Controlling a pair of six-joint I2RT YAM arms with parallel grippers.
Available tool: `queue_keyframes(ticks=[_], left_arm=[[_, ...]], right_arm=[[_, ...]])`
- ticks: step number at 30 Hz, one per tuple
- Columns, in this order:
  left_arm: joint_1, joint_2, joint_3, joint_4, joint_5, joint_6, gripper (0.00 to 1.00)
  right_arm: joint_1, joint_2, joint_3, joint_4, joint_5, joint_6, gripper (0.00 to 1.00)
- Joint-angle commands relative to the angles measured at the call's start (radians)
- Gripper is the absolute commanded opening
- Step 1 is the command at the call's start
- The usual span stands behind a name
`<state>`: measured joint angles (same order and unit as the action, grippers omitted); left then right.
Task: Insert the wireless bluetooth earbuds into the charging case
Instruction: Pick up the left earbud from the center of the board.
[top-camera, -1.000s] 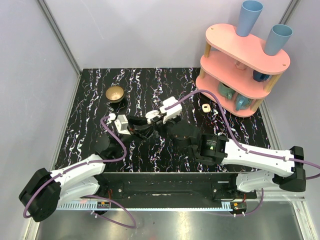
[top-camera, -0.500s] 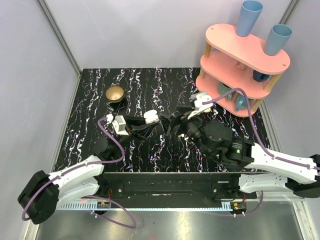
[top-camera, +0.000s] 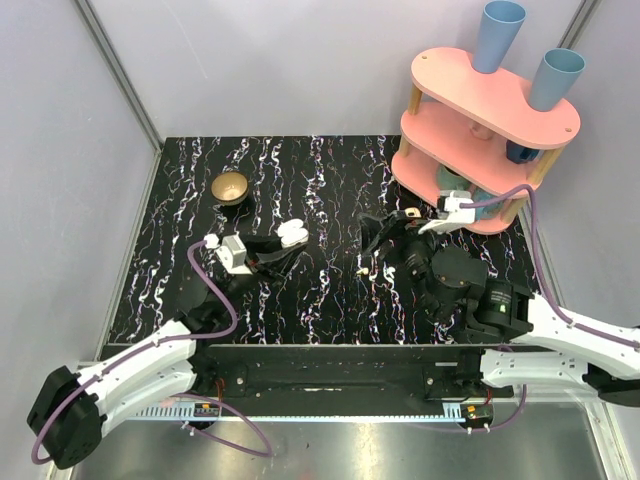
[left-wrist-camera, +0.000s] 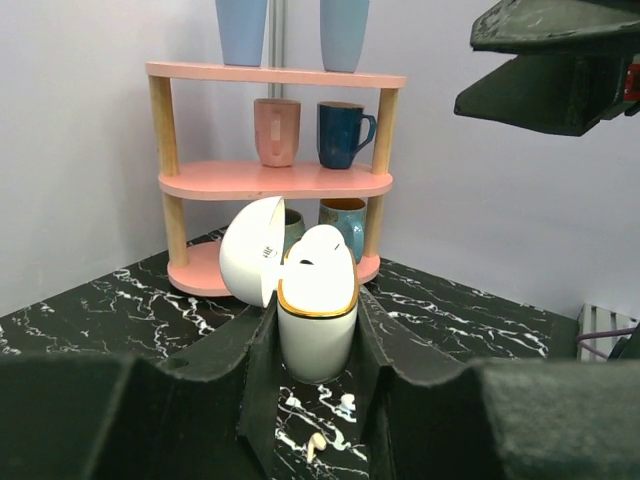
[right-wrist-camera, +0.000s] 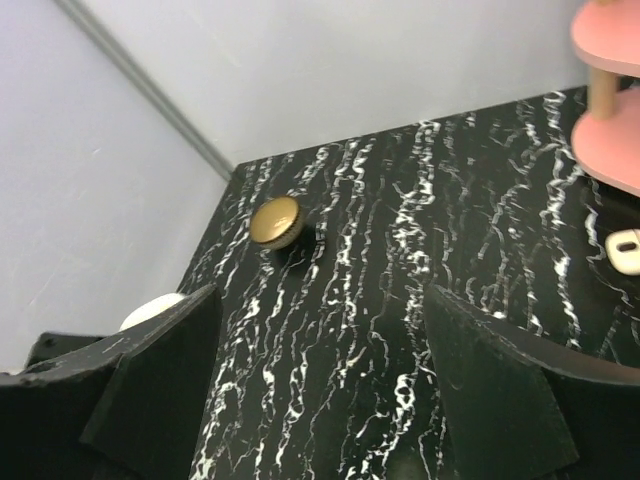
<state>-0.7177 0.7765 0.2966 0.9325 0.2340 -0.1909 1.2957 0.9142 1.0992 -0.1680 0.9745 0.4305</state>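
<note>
charging case (left-wrist-camera: 318, 318) pinched in left pincer (left-wrist-camera: 318, 345); right pincer (right-wrist-camera: 320, 400) spread, empty. earbuds (left-wrist-camera: 316, 446) likely light, slick, tiny: pinch across the stem.

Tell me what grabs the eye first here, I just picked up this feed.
The white, gold-rimmed charging case, lid open, sits gripped in the left hand near the middle of the table, with two tiny earbuds lying close by. At the far right corner rises a pink tiered shelf carrying blue cups and mugs.
</note>
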Motion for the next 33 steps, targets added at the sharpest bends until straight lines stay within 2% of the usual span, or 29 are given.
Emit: queue_keyframes(ticks=[1, 6, 9, 12, 13, 15, 16, 20, 24, 29, 33], left_arm=[[0.004, -0.034, 0.079, -0.058, -0.038, 0.048, 0.00], [0.003, 0.000, 0.151, -0.096, -0.036, 0.065, 0.00], [0.004, 0.032, 0.214, -0.132, -0.041, 0.070, 0.00], [0.004, 0.040, 0.240, -0.132, -0.047, 0.041, 0.00], [0.004, 0.038, 0.236, -0.120, -0.067, 0.022, 0.00], [0.004, 0.026, 0.201, -0.066, -0.068, -0.028, 0.00], [0.004, 0.020, 0.188, -0.051, -0.061, -0.038, 0.00], [0.004, -0.034, 0.139, -0.092, -0.054, -0.015, 0.00], [0.004, -0.106, 0.037, -0.067, -0.090, -0.002, 0.00], [0.004, -0.161, 0.003, -0.130, -0.127, 0.013, 0.00], [0.004, -0.181, -0.025, -0.116, -0.113, -0.001, 0.00]], right_arm=[[-0.062, -0.075, 0.053, -0.171, 0.072, 0.181, 0.89], [-0.182, -0.092, 0.079, -0.197, 0.035, 0.202, 0.89], [-0.245, -0.019, 0.158, -0.247, -0.003, 0.192, 0.89], [-0.369, 0.055, 0.226, -0.338, -0.101, 0.249, 0.90], [-0.445, 0.060, 0.225, -0.384, -0.144, 0.281, 0.90], [-0.513, 0.040, 0.177, -0.406, -0.207, 0.346, 0.91], [-0.567, 0.017, 0.153, -0.404, -0.289, 0.356, 0.91], [-0.651, 0.015, 0.065, -0.412, -0.454, 0.387, 0.89], [-0.664, 0.072, 0.025, -0.438, -0.532, 0.379, 0.89], [-0.668, 0.169, -0.007, -0.470, -0.539, 0.405, 0.90], [-0.674, 0.224, -0.028, -0.466, -0.566, 0.412, 0.88]])
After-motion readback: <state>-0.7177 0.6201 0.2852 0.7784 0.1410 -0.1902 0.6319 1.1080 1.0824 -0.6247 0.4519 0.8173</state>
